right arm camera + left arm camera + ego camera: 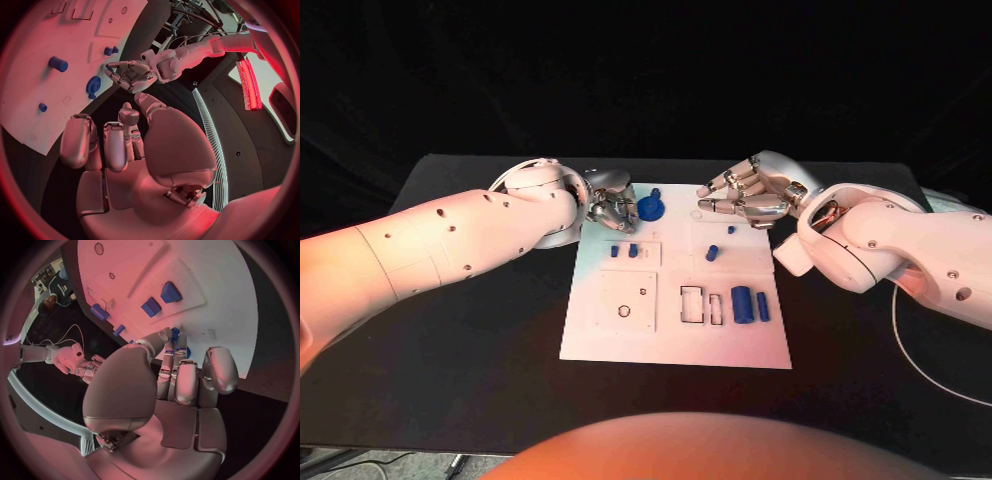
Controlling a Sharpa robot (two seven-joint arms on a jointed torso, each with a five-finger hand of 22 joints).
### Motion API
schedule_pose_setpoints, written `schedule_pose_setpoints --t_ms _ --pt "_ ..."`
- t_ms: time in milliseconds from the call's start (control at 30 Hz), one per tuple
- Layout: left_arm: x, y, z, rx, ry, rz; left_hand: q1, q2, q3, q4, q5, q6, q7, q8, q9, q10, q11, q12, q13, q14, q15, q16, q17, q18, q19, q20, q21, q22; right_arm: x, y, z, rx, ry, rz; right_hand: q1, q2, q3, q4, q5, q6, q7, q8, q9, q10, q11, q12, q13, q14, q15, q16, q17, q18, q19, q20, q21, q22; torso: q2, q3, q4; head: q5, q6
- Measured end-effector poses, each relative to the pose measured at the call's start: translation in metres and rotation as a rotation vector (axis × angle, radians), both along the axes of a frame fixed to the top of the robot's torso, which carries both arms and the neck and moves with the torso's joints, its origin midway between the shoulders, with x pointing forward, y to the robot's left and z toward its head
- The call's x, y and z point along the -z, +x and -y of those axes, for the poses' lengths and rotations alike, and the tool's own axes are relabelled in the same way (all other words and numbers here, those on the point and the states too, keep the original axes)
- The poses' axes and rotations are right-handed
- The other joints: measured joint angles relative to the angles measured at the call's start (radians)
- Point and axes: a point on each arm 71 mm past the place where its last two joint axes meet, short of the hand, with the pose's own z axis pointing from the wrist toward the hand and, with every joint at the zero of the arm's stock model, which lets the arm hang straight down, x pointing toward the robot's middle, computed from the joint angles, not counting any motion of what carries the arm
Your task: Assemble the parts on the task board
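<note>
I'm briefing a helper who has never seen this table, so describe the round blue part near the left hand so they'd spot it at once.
Start at the white task board mid-table and go to its far edge. There, just beside the left hand, lies the round blue part. It is a disc with a short stem, unlike the small blocks and long bars elsewhere on the board.

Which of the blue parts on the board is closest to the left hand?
The round blue part at the far edge of the white board, right beside the left hand. The other blue pieces sit farther toward the near side of the board.
</note>
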Motion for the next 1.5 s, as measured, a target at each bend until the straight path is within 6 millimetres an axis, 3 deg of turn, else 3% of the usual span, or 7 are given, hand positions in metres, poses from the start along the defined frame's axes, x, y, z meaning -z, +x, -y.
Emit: schedule_pose_setpoints --t_ms 1067,1167,1367,1500 --pt "0.0013 -0.0007 0.0010 0.003 0.031 -0.020 -0.004 -0.004 0.000 0.000 0.001 0.004 -0.004 0.000 0.000 0.004 -0.004 0.000 0.005 0.000 0.000 0.004 0.001 0.000 0.000 0.000 0.000 0.001 0.0002 0.0003 -0.0005 -0.002 -0.001 -0.001 0.000 0.000 0.000 0.000 0.000 0.000 0.000 0.000 0.000 0.000 0.000 0.000 0.000 0.000 0.000 0.000 0.001 0.000 0.000 0.000 0.000 0.000 0.000 -0.0005 0.0009 0.005 0.000" --pt "0.0014 -0.0005 0.0012 0.002 0.032 -0.021 -0.004 -0.004 -0.001 0.001 0.001 0.000 -0.001 -0.012 -0.004 0.004 -0.004 -0.012 0.007 0.000 0.000 0.004 0.001 0.000 0.000 0.000 0.000 0.001 0.0003 0.0003 -0.0005 -0.003 -0.001 -0.001 0.000 0.000 0.000 0.000 0.000 0.000 0.000 0.000 0.000 0.000 0.000 0.000 0.000 0.000 0.000 0.000 0.001 0.000 0.000 0.000 0.000 0.000 0.000 -0.0003 0.0006 0.005 0.000" --pt "0.0034 -0.0006 0.0031 0.004 0.037 -0.027 -0.026 -0.013 0.003 -0.003 0.003 -0.065 0.014 -0.053 -0.020 -0.066 0.020 -0.045 -0.008 0.000 0.007 0.004 -0.006 0.000 0.000 0.000 -0.004 0.000 0.0003 0.0003 -0.0007 -0.003 -0.001 -0.002 0.000 0.000 0.000 0.000 0.000 0.000 0.000 0.000 0.000 0.000 0.000 0.000 0.000 0.000 0.000 0.000 0.001 0.000 0.000 0.000 0.000 0.000 0.000 -0.0002 0.0002 0.004 0.000" --pt "0.0072 -0.0019 0.0055 0.010 0.043 -0.036 -0.036 -0.022 0.003 -0.003 0.004 -0.077 0.020 -0.056 -0.022 -0.108 0.032 -0.052 -0.020 0.001 0.013 0.004 -0.016 0.000 0.001 0.006 -0.025 0.000 0.0003 0.0003 -0.0006 -0.004 -0.001 -0.002 0.000 0.000 0.000 0.000 0.000 0.000 0.000 0.000 0.000 0.000 0.000 0.000 0.000 0.000 0.000 0.000 0.000 0.000 0.000 0.000 0.000 0.000 0.001 -0.0002 -0.0003 0.002 0.000"
